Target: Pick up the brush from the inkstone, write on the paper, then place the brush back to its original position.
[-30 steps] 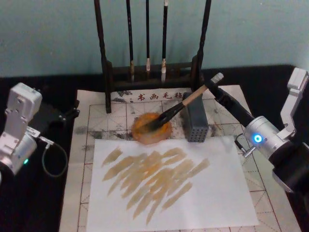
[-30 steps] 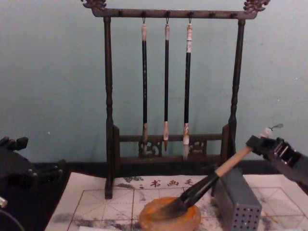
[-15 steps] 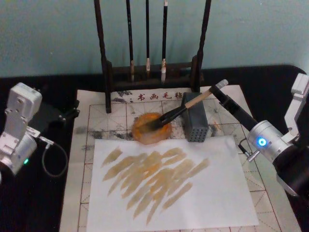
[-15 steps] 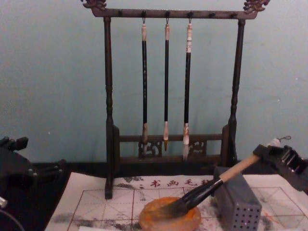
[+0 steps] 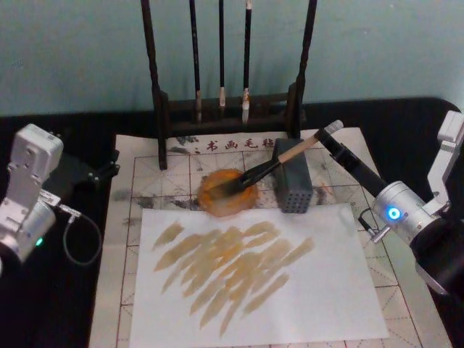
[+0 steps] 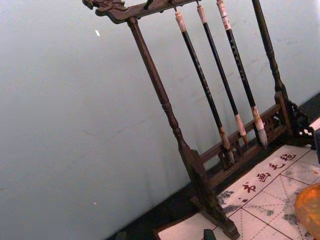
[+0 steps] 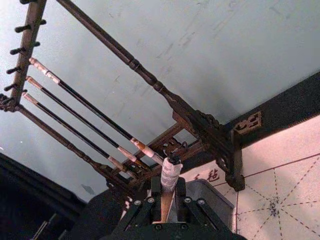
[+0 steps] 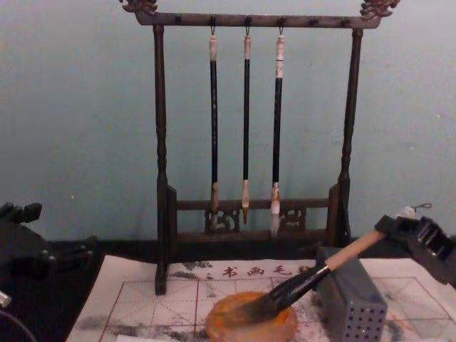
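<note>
The brush (image 5: pixel 268 165) lies slanted, its dark tip in the round orange inkstone (image 5: pixel 214 203) and its pale handle across the grey perforated block (image 5: pixel 293 190). My right gripper (image 5: pixel 324 136) is shut on the handle's upper end, just below the white cap. In the chest view the brush (image 8: pixel 306 279) runs from the inkstone (image 8: pixel 228 326) up to the right gripper (image 8: pixel 390 229). The right wrist view has the cap (image 7: pixel 169 175) between the fingers. The paper (image 5: pixel 148 170), gridded, carries a white sheet (image 5: pixel 319 290) with orange-brown strokes. My left gripper (image 5: pixel 105 170) is parked at the left.
A dark wooden stand (image 5: pixel 161 109) with three thin hanging brushes (image 8: pixel 246 121) rises behind the inkstone, close to the brush's upper end. A cable loop (image 5: pixel 80 239) hangs from my left arm, left of the paper.
Over the last second my right gripper came down and slightly right, lowering the brush handle onto the grey block. In the last half second almost nothing moved. The left arm stayed still.
</note>
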Tool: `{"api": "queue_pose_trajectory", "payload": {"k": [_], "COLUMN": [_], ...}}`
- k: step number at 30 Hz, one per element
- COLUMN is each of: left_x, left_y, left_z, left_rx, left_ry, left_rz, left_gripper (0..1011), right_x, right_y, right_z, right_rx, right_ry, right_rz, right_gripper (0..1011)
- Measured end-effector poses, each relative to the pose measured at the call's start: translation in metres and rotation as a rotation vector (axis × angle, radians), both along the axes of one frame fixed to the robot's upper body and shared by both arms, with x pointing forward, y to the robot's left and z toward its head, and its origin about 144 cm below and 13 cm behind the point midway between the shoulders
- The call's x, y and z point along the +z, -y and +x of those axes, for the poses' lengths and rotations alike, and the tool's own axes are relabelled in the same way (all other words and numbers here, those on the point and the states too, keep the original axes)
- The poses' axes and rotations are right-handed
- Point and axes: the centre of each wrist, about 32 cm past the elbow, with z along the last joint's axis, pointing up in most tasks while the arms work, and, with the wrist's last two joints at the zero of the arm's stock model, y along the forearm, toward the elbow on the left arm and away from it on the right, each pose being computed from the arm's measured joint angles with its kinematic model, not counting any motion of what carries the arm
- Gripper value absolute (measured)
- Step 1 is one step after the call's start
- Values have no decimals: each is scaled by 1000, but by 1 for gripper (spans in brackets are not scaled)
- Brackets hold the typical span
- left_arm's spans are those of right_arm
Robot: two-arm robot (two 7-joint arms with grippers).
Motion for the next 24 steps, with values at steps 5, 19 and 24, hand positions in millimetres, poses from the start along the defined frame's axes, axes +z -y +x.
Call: {"api": "queue_pose_trajectory", "payload": {"k": [5, 19, 24], "left_x": [0, 0, 0], "left_y": [0, 0, 0], "left_z": [0, 0, 0], "left_rx": [0, 0, 0], "left_ry": [0, 0, 0], "left_rz": [0, 0, 0], "left_gripper": [1001, 1001, 1001], "right_x": [0, 0, 0], "right_y": [0, -1, -1], "right_z": [0, 0, 0], "right_rx": [0, 2, 2], "right_ry": [1, 0, 0], "right_rz": [-1, -3, -3], "right_gripper": [179, 270, 398]}}
